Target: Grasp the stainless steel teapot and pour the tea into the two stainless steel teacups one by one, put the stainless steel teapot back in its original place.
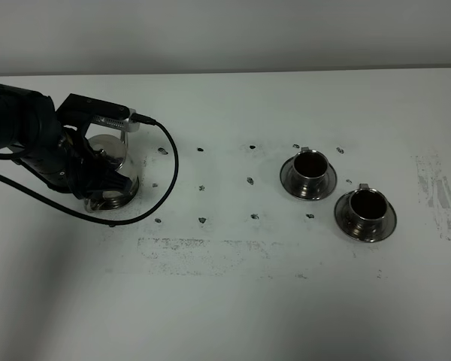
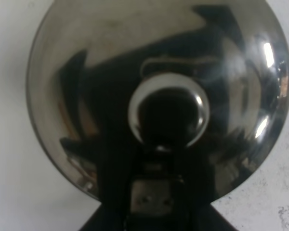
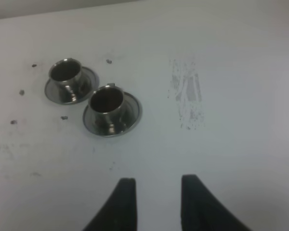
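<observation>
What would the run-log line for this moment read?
left gripper: at teapot, grasp unclear | right gripper: mostly closed, idle | teacups: on saucers, untouched

Even, soft overhead light on the white table; glare streaks and blurred close-up reflections on the teapot

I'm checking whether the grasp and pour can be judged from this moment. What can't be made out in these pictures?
- Left gripper's hold: the arm hides the teapot handle in the exterior view; the wrist view shows only the lid.
- Spout: not visible anywhere.
- Teacups' contents: interiors too dark.
- Right gripper: fingertips only, arm outside the exterior view.
</observation>
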